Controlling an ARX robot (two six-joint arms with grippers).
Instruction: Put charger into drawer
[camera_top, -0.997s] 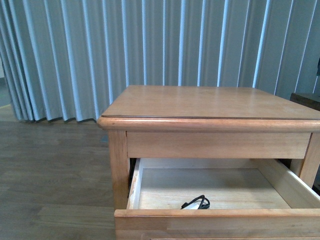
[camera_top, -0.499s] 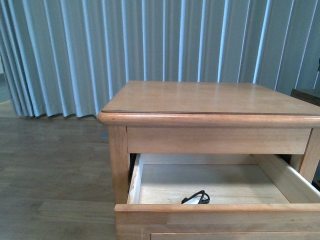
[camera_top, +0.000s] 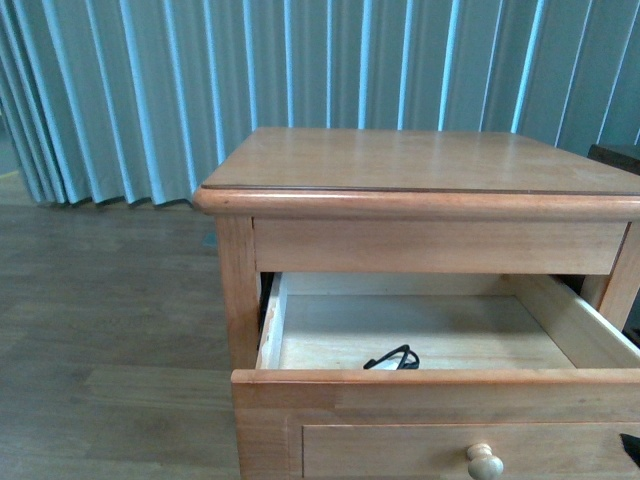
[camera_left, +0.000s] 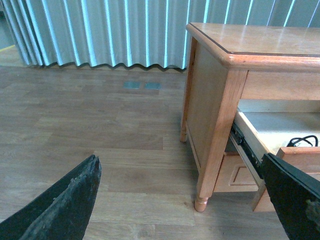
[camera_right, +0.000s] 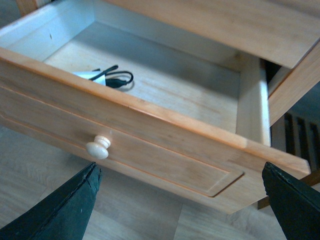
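- One drawer (camera_top: 440, 340) stood pulled out under the tabletop (camera_top: 400, 160), its knob (camera_top: 484, 461) facing the robot in the front view.
- The charger (camera_right: 92, 76) lay inside on the drawer floor, toward 7 o'clock of the opening in the front view, near the front panel, its black cable (camera_top: 393, 359) looped beside it.
- The left gripper (camera_left: 180, 200) hung wide open over the floor (camera_left: 100, 130), empty, well apart from the cabinet.
- The right gripper (camera_right: 180, 200) was also spread and empty, just outside the drawer front.
- Judged: the placing looked done; what remained, if anything, was pushing the drawer shut, a square press at the knob.
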